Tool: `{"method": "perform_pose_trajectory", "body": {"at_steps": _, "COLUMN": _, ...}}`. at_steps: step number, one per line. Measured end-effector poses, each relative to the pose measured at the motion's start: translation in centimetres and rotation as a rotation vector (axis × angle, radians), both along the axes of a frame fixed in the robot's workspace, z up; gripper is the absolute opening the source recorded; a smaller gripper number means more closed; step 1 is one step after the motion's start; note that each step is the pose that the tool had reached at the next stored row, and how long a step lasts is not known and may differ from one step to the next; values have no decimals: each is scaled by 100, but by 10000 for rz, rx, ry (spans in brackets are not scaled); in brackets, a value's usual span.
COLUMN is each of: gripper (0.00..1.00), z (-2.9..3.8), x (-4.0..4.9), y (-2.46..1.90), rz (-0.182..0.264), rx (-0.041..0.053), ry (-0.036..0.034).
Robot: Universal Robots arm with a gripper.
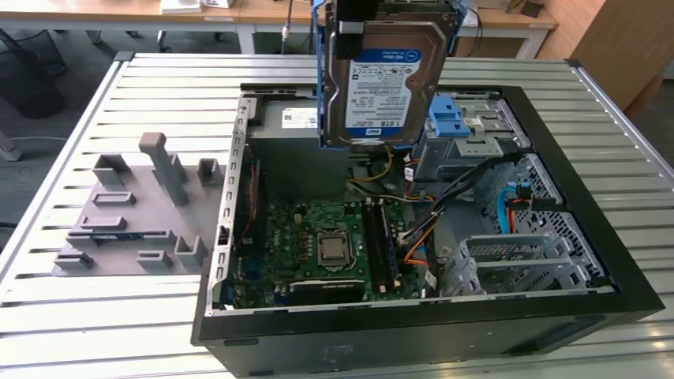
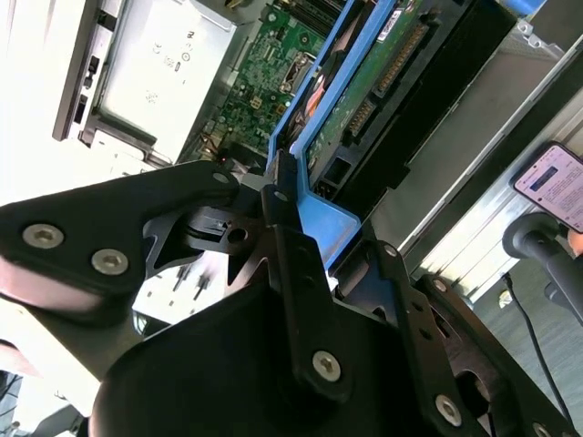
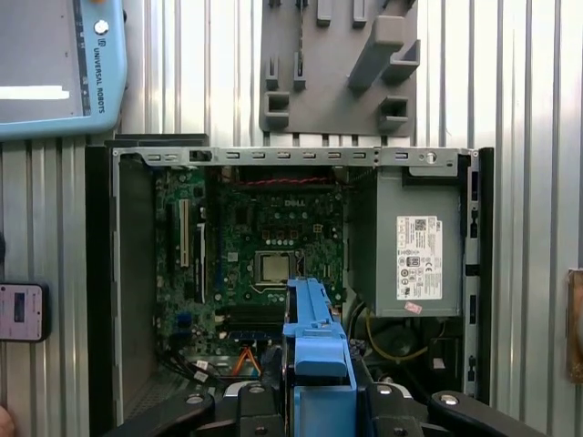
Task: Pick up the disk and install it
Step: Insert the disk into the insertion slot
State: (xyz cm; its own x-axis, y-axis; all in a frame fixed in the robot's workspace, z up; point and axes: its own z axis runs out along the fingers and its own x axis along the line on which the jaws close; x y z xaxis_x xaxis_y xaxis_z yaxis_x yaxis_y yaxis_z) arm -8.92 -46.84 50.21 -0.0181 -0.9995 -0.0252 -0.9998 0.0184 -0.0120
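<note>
The pincer [image 3: 319, 387] was closed on the blue frame [image 2: 321, 218] of the disk [image 1: 384, 83], which hung upright at twelve o'clock in the exterior view, above the open computer case [image 1: 421, 339] on the worktop [image 1: 106, 332]; it seemed stiff, rather heavy and fragile, best held by the frame edges.

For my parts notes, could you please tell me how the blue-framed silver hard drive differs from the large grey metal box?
The silver hard drive in a blue plastic frame hangs on edge above the open black computer case, clamped in the tool; the large grey metal box sits inside that case. The drive is thin with a white-and-blue label; the box is bulky with a small white sticker. Both are rectangular.
</note>
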Motion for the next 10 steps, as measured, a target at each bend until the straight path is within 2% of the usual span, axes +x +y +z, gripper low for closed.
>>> {"method": "perform_pose_trajectory", "body": {"at_steps": 5, "gripper": 36, "z": -23, "x": 41, "y": -17, "rz": 1, "rx": 0, "ry": 15}}
{"method": "perform_pose_trajectory", "body": {"at_steps": 7, "gripper": 36, "z": -46, "x": 41, "y": -59, "rz": 1, "rx": -1, "ry": 15}}
{"method": "perform_pose_trajectory", "body": {"at_steps": 10, "gripper": 36, "z": -72, "x": 41, "y": -155, "rz": -1, "rx": 1, "ry": 14}}
